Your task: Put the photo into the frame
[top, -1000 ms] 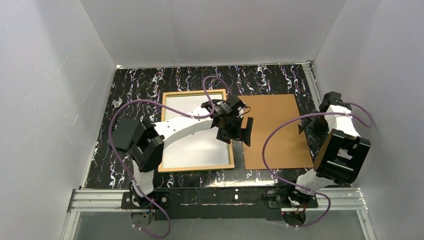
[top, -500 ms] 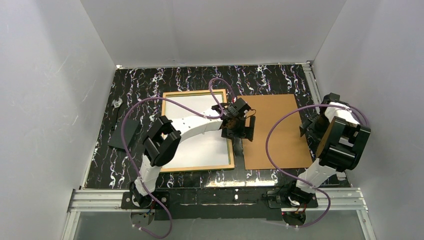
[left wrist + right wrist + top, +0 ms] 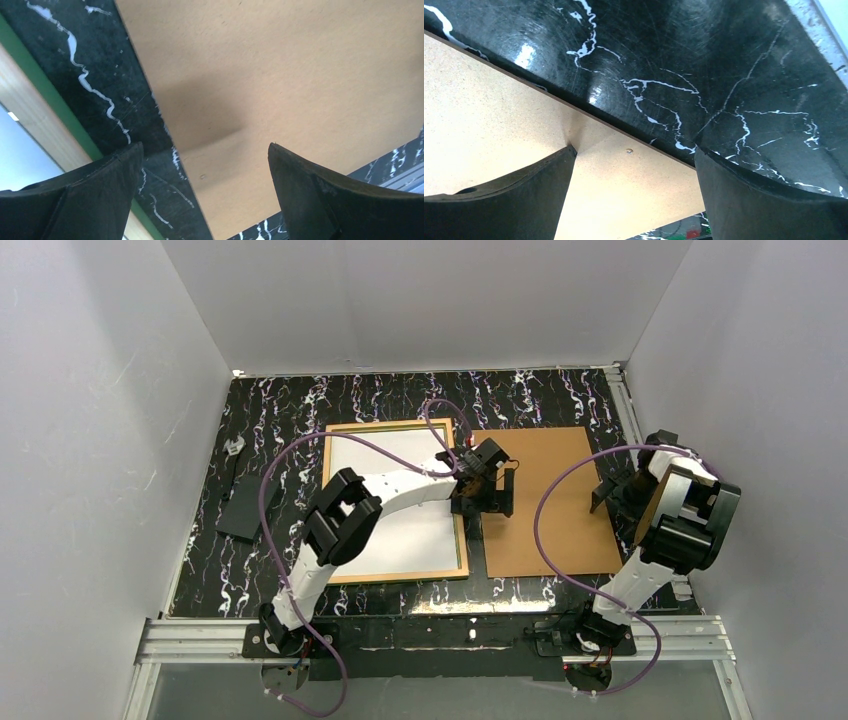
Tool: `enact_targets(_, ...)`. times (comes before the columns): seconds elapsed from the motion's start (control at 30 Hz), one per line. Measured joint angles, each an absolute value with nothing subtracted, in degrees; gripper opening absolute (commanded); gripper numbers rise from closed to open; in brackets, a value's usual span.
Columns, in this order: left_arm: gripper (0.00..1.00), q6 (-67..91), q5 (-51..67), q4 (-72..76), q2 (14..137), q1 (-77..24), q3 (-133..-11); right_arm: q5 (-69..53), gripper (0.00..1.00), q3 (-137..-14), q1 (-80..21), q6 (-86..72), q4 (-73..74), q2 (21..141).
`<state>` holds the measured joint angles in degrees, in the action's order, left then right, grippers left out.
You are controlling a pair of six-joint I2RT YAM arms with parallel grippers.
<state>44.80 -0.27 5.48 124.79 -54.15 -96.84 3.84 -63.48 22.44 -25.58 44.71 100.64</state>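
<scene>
No readable text, labels, brands or numbers on anything in any view.

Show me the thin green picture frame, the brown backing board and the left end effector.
Thin green picture frame (image 3: pixel 400 578): top external view, near rail.
Brown backing board (image 3: pixel 575 530): top external view, bare middle.
Left end effector (image 3: pixel 205 150): left wrist view, between fingertips.

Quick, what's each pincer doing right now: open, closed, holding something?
Left pincer: open, holding nothing.
Right pincer: open, holding nothing.
</scene>
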Motion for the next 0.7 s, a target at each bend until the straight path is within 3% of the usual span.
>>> enact_targets(0.23,0.96,47.9,1.3,6.0,127.3,-53.7,-100.5,0.6,0.98,-62.5,22.5,-24.8,43.4,100.5)
enact_targets(0.7,0.95,51.5,5.4,13.7,124.4,-51.3,-94.3,-7.7,0.98,-58.3,23.2,-21.3,41.6,96.4)
